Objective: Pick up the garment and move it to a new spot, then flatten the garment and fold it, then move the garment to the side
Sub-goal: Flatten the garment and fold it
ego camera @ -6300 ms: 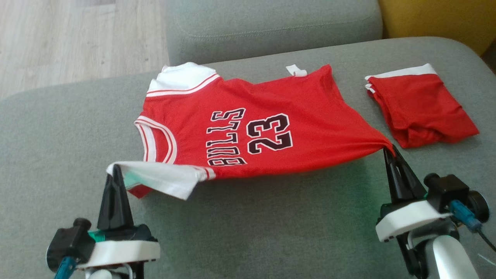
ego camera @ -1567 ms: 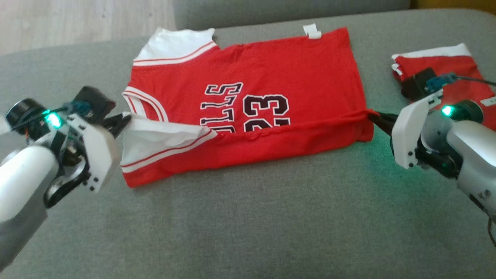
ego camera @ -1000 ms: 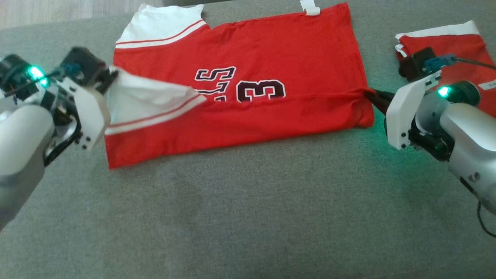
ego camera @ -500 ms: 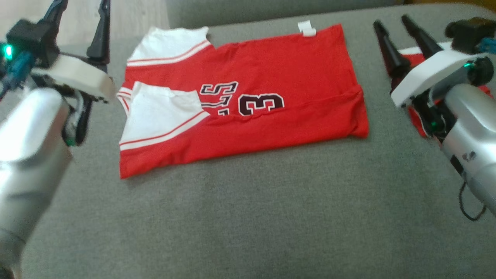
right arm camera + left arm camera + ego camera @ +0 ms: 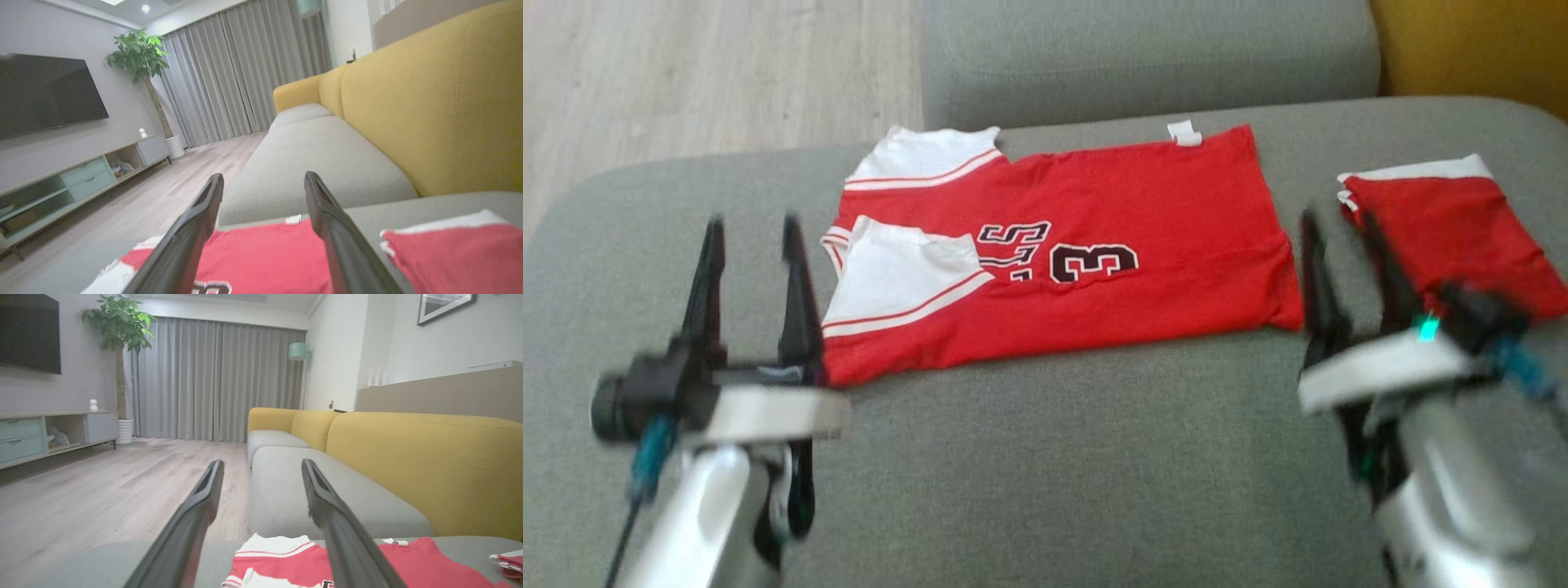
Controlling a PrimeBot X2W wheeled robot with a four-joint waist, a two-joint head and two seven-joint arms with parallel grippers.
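On grey sofa cushion [image 5: 1054,457], red-and-white jersey garment [image 5: 1143,188] lies flattened, one fold made; side move judged outstanding. Left gripper [image 5: 752,224], right gripper [image 5: 1338,219] spread, empty.

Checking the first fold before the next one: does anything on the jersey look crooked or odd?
Slightly. On the jersey, the folded-over near sleeve lies at a slant across the print, and a white tag pokes out past the far edge. No damage visible.

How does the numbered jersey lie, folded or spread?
Partly folded: the jersey has its near edge turned over the print, white sleeve on top.
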